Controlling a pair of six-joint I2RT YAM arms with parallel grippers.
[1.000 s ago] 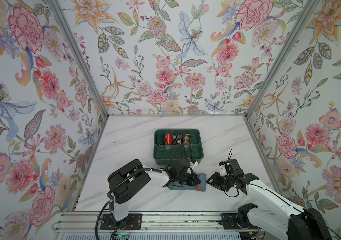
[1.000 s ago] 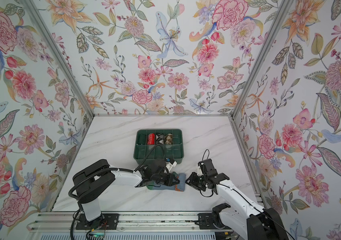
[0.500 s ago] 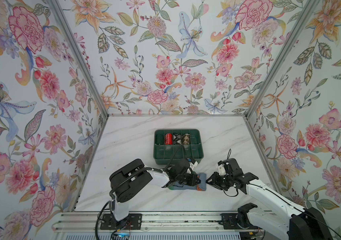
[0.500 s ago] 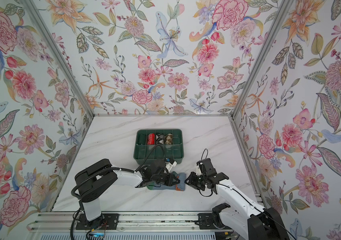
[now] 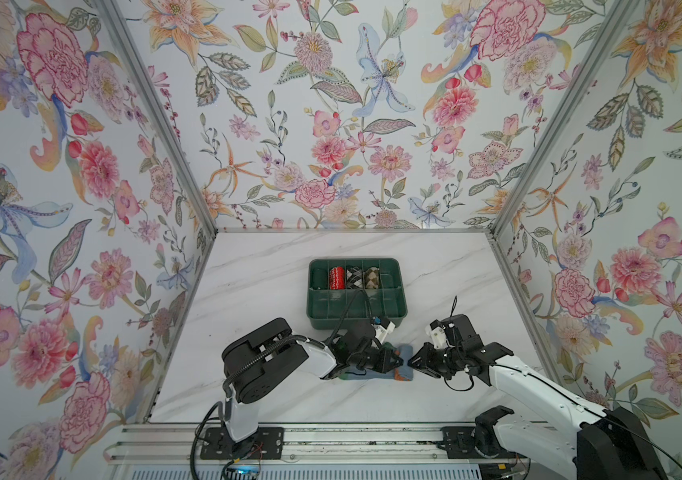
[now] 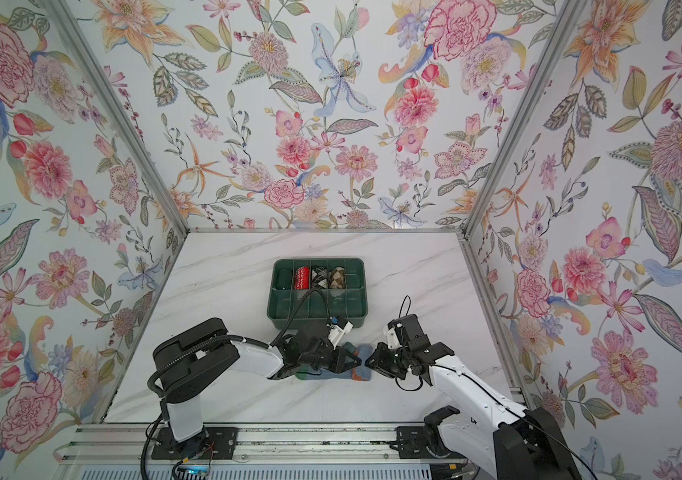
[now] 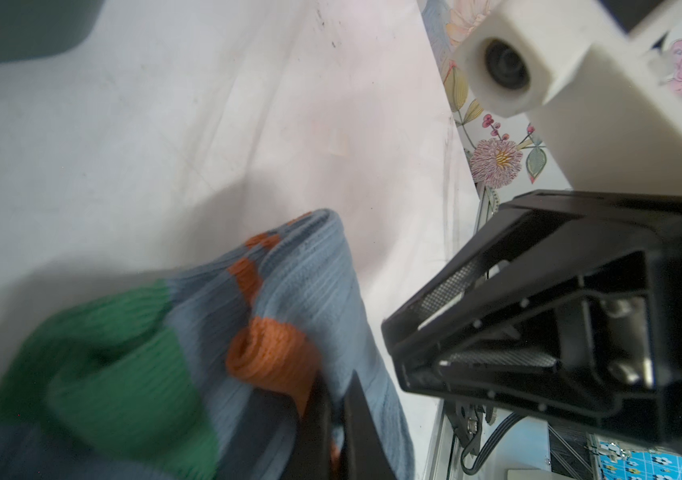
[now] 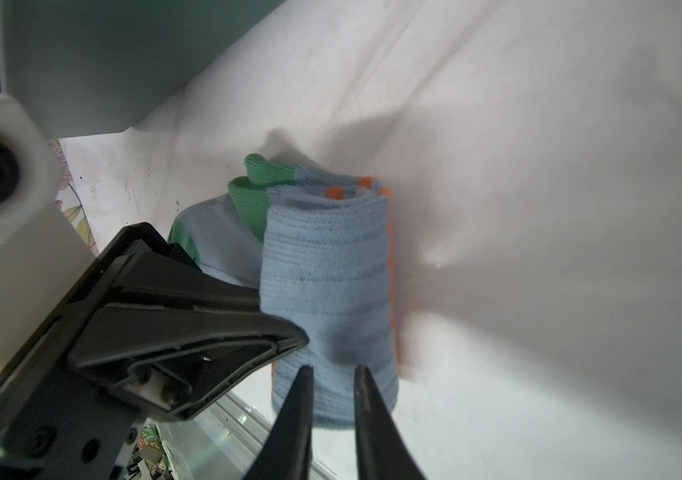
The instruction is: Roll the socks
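A white marble table (image 5: 268, 291) carries a green tray (image 5: 331, 323) near its middle, with four rolled sock bundles (image 5: 353, 277) in its back row. In front of the tray the socks (image 5: 405, 360) lie partly rolled on the table, grey-blue with green and orange bands. The left gripper (image 7: 337, 399) has its fingers pinched together on the fabric by the orange cuff. The right gripper (image 8: 333, 374) is at the roll's end, fingers a narrow gap apart; whether they touch the fabric I cannot tell.
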